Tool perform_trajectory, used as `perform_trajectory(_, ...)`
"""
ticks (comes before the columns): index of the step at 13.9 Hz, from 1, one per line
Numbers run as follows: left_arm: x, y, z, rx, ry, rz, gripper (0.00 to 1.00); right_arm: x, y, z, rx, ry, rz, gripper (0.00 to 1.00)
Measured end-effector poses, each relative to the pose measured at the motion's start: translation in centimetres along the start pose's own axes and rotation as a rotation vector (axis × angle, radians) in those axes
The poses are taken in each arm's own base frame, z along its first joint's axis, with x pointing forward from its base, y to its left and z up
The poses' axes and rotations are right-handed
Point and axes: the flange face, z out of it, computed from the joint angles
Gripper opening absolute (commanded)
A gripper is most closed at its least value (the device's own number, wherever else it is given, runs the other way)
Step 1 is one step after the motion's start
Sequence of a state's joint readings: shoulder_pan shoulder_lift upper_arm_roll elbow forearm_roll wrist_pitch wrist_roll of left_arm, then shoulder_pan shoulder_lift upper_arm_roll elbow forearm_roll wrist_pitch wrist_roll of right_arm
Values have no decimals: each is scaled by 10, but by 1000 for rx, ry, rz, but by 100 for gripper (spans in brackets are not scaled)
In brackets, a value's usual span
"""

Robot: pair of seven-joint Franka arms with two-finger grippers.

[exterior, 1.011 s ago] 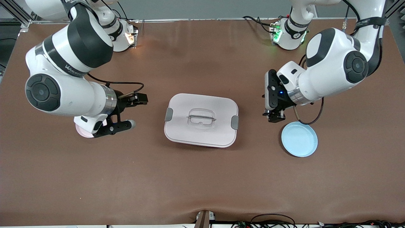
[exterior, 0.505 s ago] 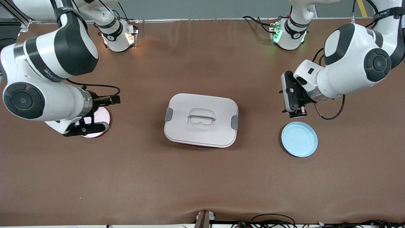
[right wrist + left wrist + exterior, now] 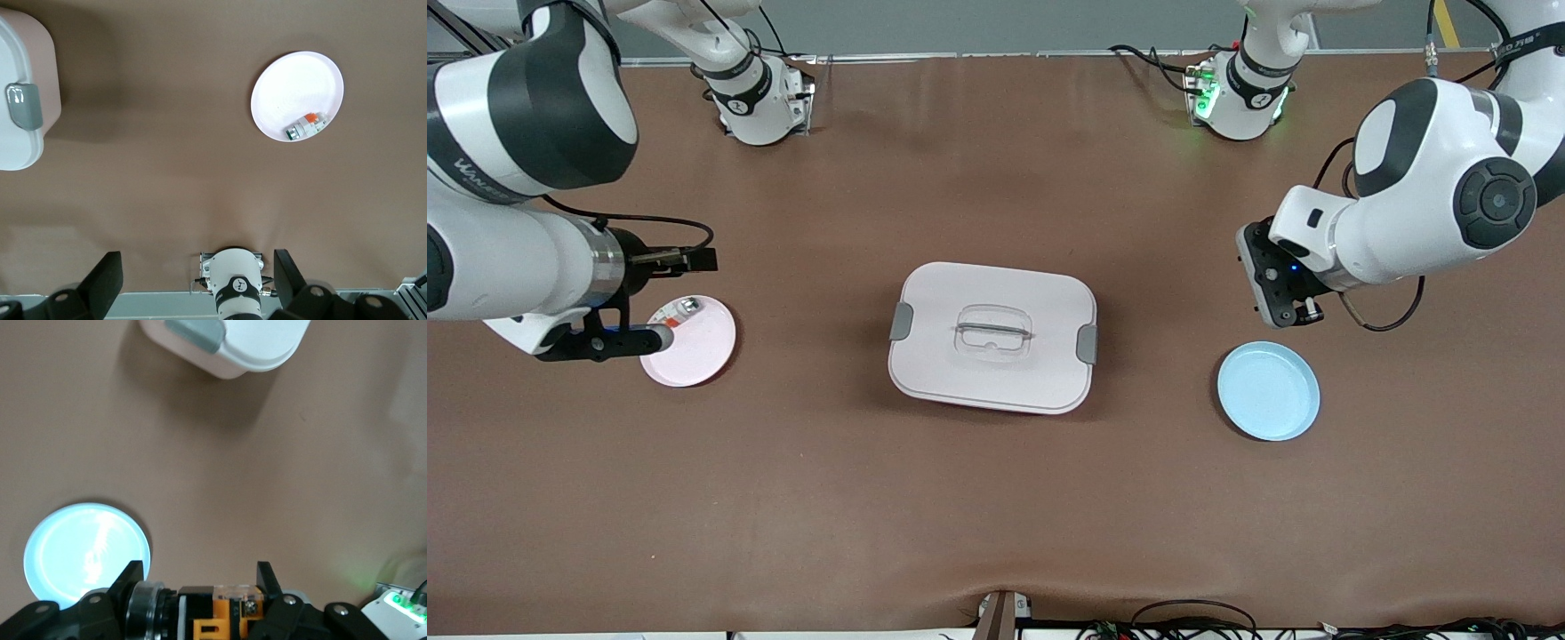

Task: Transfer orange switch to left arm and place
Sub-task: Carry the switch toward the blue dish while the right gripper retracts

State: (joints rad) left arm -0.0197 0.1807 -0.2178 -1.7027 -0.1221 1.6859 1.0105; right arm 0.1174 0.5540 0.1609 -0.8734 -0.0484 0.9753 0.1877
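The orange switch [image 3: 227, 620] has an orange body and a black round end. My left gripper [image 3: 199, 585] is shut on it, one finger at each end. In the front view that gripper [image 3: 1301, 309] hangs over bare table beside the blue plate [image 3: 1268, 391]. The white box [image 3: 992, 336] with grey clasps lies in the middle of the table, apart from both grippers. My right gripper [image 3: 687, 300] is open and empty over the pink plate [image 3: 703, 356]. Its fingers [image 3: 100, 283] stand wide apart in the right wrist view.
A small clear-and-silver piece with a red bit [image 3: 677, 311] lies on the pink plate, and shows in the right wrist view [image 3: 307, 125]. The left wrist view shows the blue plate [image 3: 87, 550] and a corner of the box [image 3: 240, 343]. Both arm bases stand at the table's back edge.
Both arms have drawn away from the box toward their own ends of the table. The left gripper took the switch along. The right gripper's move uncovered the pink plate and the piece on it.
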Motion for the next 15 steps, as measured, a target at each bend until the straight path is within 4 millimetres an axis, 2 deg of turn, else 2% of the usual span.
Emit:
perform_trajectory(3,-14,-6,-3,15,-32,-75,66,0,3,7,-5,-25,5,100)
perform_trajectory(5,-17,-4,-6,25,-53,-146,40,1,3,11,-7,-35,6,100)
perform_trajectory(6,-19,-3,-8,29,-57,-185,37,3,5,14,-5,-35,10,100)
perform_trajectory(9,-39,-12,-13,26,-54,-298,38,10,34,24,43,-15,46,100)
perform_trajectory(11,-46,-18,-9,16,-57,-347,38,7,53,31,69,23,76,100)
perform_trajectory(12,-48,-21,-6,16,-62,-376,38,1,56,33,73,53,84,100)
perform_trajectory(15,-68,-39,-9,51,-78,-499,38,-23,45,36,64,136,82,100)
